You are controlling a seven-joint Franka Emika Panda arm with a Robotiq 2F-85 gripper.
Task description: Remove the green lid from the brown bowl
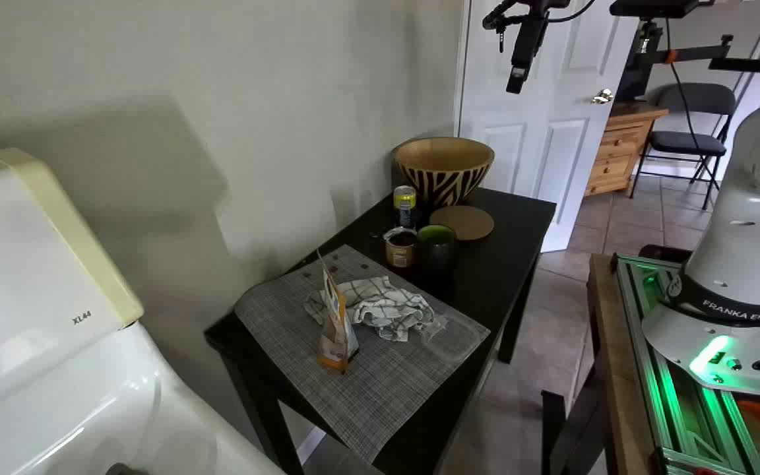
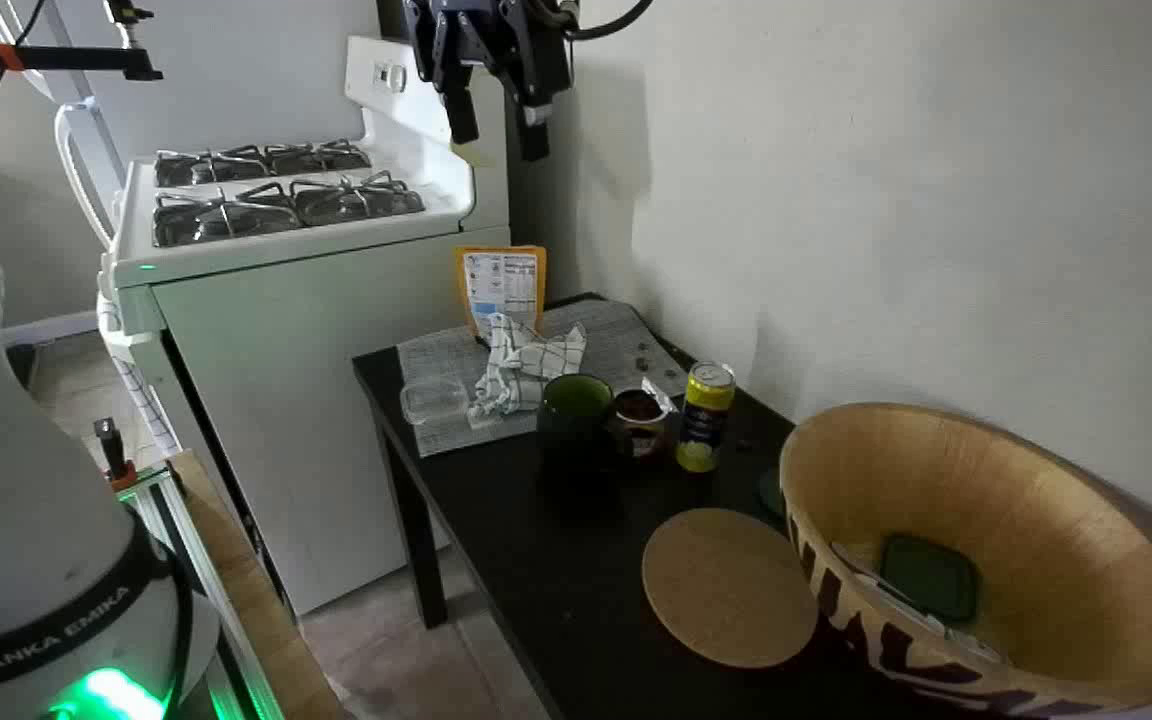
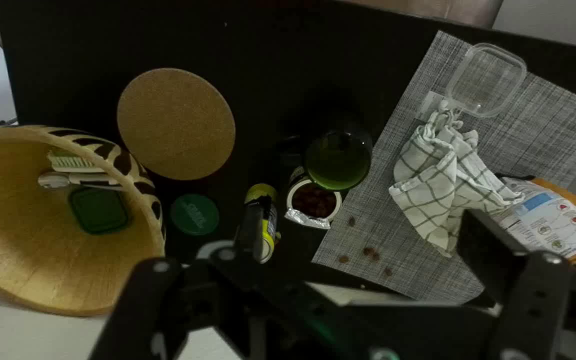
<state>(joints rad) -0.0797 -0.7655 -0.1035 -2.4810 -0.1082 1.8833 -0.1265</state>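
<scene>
Presently, nothing is held by the gripper; its fingers are spread, and it is poised in the air well above the table. The squarish green lid is seen inside the brown bowl, with a brush and a pale utensil near it; whether touching cannot be told. The wrong one might be fetched, since a round green lid is also found on the table, just beside the bowl. As the wanted lid appears thin and flat, its edge could be missed, or it could merely be pushed about, and with the utensil so close, both might be pinched together. Because the bowl looks deep, it could be struck on the descent and tipped. Should a low path be taken, the can could be toppled. By count, one bowl, two green lids, one brush, one can, one cork disc, one foil-flapped tub, one dark green cup, one checked cloth, one pouch, one clear container and one placemat are made out; at least one utensil is seen, and the brown bits on the placemat are too small to be counted surely.
</scene>
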